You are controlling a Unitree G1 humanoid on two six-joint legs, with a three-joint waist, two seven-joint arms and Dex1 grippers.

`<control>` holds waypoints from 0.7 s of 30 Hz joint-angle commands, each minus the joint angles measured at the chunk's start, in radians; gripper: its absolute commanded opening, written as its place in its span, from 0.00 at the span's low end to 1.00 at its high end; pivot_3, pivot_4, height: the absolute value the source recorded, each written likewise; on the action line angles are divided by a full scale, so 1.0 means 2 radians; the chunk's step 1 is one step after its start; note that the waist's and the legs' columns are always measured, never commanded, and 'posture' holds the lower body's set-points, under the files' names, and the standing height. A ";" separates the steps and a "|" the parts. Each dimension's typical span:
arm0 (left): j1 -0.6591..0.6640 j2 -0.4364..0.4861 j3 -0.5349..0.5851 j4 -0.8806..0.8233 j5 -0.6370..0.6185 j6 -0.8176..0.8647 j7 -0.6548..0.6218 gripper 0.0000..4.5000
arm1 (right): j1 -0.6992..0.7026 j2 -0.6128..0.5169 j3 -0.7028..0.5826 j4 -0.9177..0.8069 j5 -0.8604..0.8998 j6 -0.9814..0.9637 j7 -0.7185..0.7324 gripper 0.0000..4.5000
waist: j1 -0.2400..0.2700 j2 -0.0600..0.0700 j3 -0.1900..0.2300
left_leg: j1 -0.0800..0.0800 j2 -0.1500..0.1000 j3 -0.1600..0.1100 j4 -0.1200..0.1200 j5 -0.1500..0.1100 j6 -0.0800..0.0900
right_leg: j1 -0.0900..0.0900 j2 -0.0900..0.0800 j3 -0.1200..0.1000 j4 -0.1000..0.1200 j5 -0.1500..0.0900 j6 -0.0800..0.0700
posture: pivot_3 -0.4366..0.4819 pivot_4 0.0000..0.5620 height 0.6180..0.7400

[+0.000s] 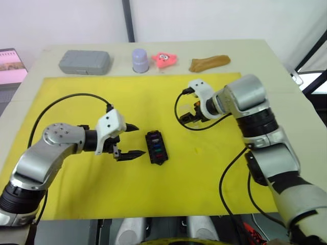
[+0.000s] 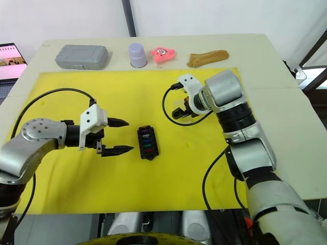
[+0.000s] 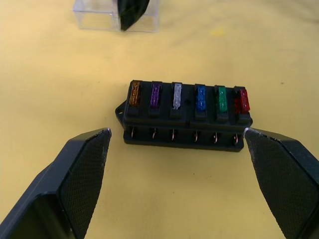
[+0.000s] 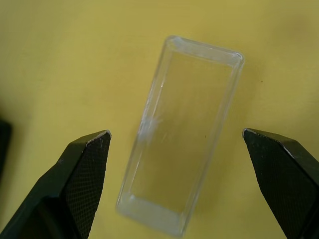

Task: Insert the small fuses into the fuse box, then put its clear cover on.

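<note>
since all six small fuses [image 3: 187,98] already sit in the fuse box [image 1: 155,147] mid-mat, we turn to the clear cover [image 4: 180,133] lying just beyond it. our right gripper [image 4: 182,174] hangs spread over the cover; our left gripper [image 1: 127,140] waits released beside the box. the cover looks light, stiff and slick, so we'd pinch its long walls.

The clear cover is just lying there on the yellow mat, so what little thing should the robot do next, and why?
Probably lower the right gripper and close its fingers on the clear cover. All six small fuses already sit in the fuse box, the cover lies loose on the yellow mat, and the right fingers are open on either side of it.
</note>
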 commanded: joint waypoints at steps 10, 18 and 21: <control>0.066 0.002 0.044 -0.081 -0.036 0.033 0.039 1.00 | -0.003 -0.002 0.037 -0.023 -0.003 -0.062 -0.034 0.38 | -0.002 0.000 0.000 | 0.000 0.000 0.000 0.000 0.000 0.000 | 0.000 0.000 0.000 0.000 0.000 0.000 | 0.48 0.27 0.92; 0.109 -0.061 0.062 -0.224 -0.114 0.160 0.184 1.00 | -0.045 -0.027 0.053 0.007 -0.005 -0.119 -0.002 0.38 | 0.000 0.000 0.000 | 0.000 0.000 0.000 0.000 0.000 0.000 | 0.000 0.000 0.000 0.000 0.000 0.000 | 0.48 0.27 0.92; 0.110 -0.079 0.075 -0.237 -0.103 0.193 0.245 1.00 | -0.064 -0.005 0.050 0.030 -0.008 -0.128 -0.010 0.38 | 0.000 0.000 0.000 | 0.000 0.000 0.000 0.000 0.000 0.000 | 0.000 0.000 0.000 0.000 0.000 0.000 | 0.48 0.27 0.92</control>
